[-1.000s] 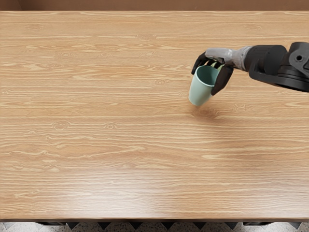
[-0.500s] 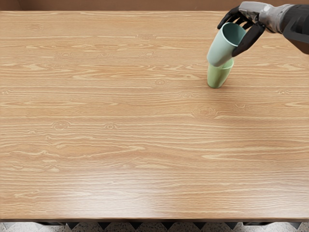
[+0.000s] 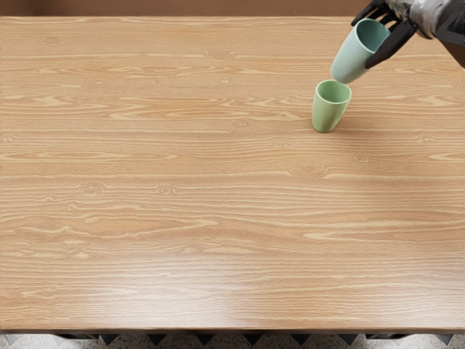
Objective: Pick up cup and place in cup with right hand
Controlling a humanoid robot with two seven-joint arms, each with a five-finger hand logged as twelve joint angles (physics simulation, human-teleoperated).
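Blue-green cup (image 3: 350, 59), held by the right robot hand (image 3: 401, 14) with fingers closed around it, at about one o'clock from the green cup (image 3: 329, 110). The held cup leans, its base toward seven o'clock, very near the other's rim; whether they touch cannot be told. The green cup stands open-mouthed on the wooden surface (image 3: 182, 149), toward two o'clock from the centre. Pick-up is done; nesting is not. What seems left is to centre the blue-green cup over the green cup, straighten it, lower it inside and let go.
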